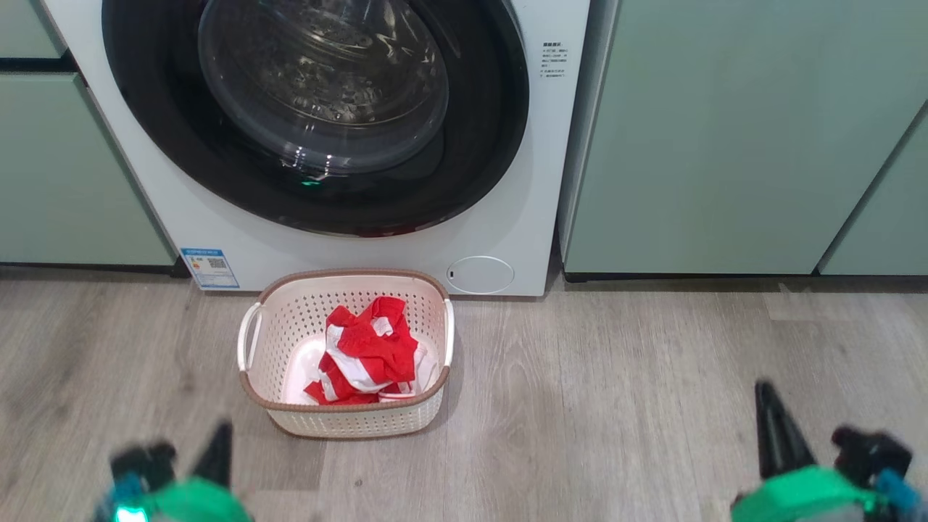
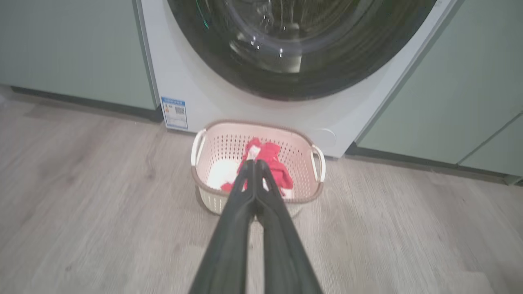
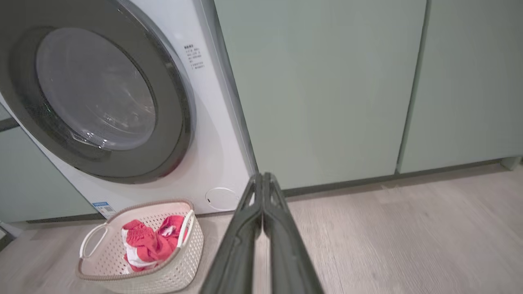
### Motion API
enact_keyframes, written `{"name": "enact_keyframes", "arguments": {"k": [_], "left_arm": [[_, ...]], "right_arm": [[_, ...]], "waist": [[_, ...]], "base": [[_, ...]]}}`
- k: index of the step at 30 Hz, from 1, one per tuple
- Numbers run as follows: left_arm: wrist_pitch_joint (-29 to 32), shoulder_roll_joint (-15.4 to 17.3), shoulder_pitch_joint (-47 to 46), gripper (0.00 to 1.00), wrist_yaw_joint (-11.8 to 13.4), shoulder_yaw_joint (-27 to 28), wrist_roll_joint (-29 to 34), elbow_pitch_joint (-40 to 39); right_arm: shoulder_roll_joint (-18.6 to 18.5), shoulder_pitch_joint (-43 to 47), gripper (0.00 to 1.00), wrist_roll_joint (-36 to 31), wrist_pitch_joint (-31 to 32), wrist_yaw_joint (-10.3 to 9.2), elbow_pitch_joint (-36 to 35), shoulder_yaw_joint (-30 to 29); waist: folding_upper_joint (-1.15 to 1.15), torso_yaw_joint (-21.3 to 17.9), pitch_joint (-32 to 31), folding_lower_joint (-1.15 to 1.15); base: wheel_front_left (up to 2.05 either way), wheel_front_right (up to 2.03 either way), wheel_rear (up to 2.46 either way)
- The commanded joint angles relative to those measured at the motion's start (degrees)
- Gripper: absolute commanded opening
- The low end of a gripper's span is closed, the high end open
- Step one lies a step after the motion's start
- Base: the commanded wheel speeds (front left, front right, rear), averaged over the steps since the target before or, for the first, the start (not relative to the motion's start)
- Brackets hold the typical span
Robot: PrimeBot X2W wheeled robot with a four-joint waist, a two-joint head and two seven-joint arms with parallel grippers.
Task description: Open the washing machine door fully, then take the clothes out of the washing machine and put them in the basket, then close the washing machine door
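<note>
Washing machine door: lies flush against the machine front, glossy black rim all round, clear domed glass in the middle. Steel drum visible through the glass. Faint red tint on the lower rim; cannot tell what it is.
Washing machine: white front-loader, standing between pale green cabinets.
Front panel details: small round flap at lower right, blue label at lower left, a block of small print right of the door; print too small to read.
Clothes: red fabric with white stripes and panels, crumpled in a heap inside the basket, towards its right half. Bare basket bottom shows to their left.
Basket: cream, perforated sides, brown rim, white side handles. Upright on the floor just in front of the machine, below the door, between label and flap.
Floor: pale wood-grain boards.
Left gripper: fingers pressed together along their length, nothing between them. In the head view it sits at lower left, nearer the robot than the basket and apart from it.
Right gripper: fingers closed tip to tip, holding nothing. Over bare floor, well to the right of the basket, pointing towards the cabinet base.
</note>
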Motion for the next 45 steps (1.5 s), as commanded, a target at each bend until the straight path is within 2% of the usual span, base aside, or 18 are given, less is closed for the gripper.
{"name": "enact_keyframes", "arguments": {"k": [1,45], "left_arm": [[0.1,-0.7,1.5,0.0,0.0,-0.1,-0.2,0.8],[7.3,-3.6,1.0,0.0,0.0,3.7,-23.2,-7.6]], "right_arm": [[0.2,0.8,0.0,0.2,0.1,0.0,1.2,0.0],[0.6,-1.3,0.0,25.8,7.3,-0.02,-1.9,-2.6]], "waist": [[0.0,0.0,0.0,0.0],[0.0,-1.0,1.5,0.0]], "base": [[0.0,0.0,0.0],[0.0,0.0,0.0]]}}
